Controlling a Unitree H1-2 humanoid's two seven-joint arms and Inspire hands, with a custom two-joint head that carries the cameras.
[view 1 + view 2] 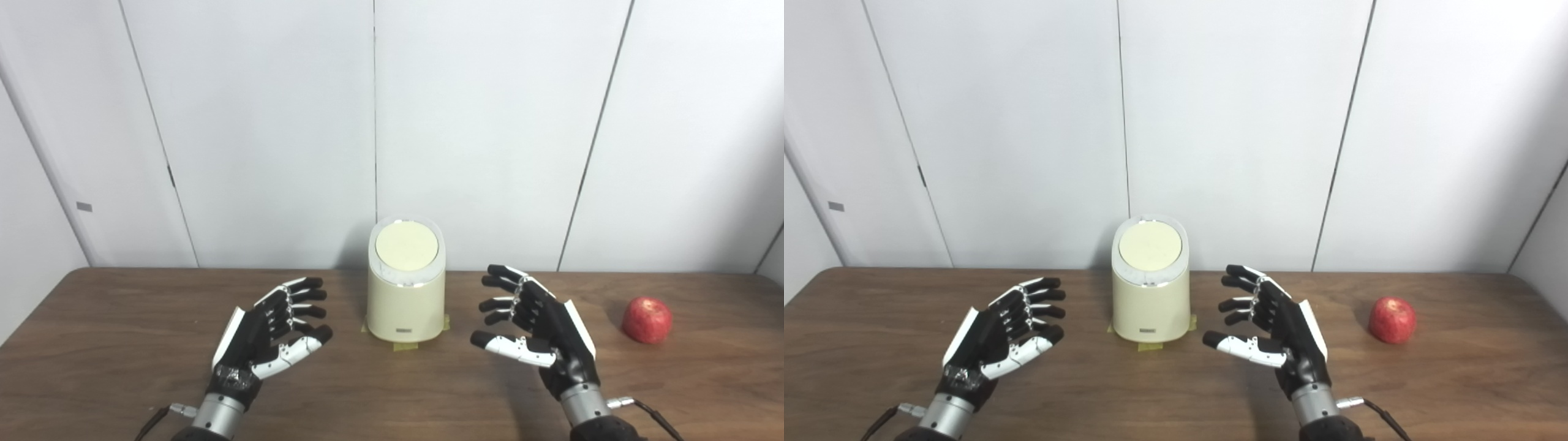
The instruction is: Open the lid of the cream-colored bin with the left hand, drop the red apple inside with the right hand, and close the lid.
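- Since the lid sits flat and closed on the bin, the step in hand, as I judge it, is the opening reach with my left hand.
- My left hand is released: fingers spread, palm turned inward, holding nothing, to the left of the bin and apart from it.
- My right hand is likewise spread and empty, to the right of the bin; it should wait.
- The bin stands at the back middle of the table, on yellow tape.
- The apple lies well apart to the right, beyond my right hand.
- To open well: bring the left hand over the top from the left side, keep the bin from tipping, and leave the right side free for the drop.
- Hard to make out: the lid's hinge or catch is not visible; the lid may be a press type, but I cannot tell.
- The small dark label low on the bin front is too small to read.
- Both forearms are cut off at the bottom edge.
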